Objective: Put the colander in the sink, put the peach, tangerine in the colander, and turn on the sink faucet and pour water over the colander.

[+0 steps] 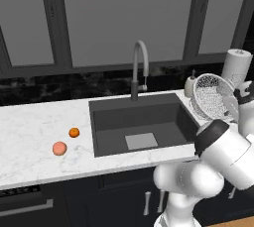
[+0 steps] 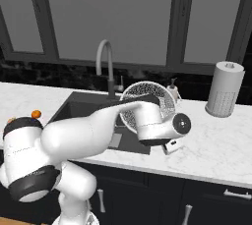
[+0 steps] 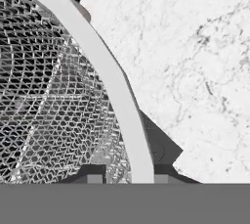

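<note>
The colander [image 1: 212, 94] hangs tilted on edge above the counter just right of the sink [image 1: 139, 117], its mesh bowl facing left. My gripper [image 3: 128, 178] is shut on its white rim [image 3: 112, 86], which runs between the two fingertips; in the left base view the gripper [image 1: 230, 106] sits at the colander's lower right edge. The peach [image 1: 59, 148] and the tangerine [image 1: 74, 132] lie on the marble left of the sink. The sink faucet [image 1: 140, 67] stands behind the basin, and no water shows at its spout.
A white paper-towel roll [image 2: 225, 89] stands on the counter at the far right. A small soap dispenser [image 1: 190, 85] sits behind the colander. Dark windows and a black backsplash close off the back. My arm crosses the sink's front right corner.
</note>
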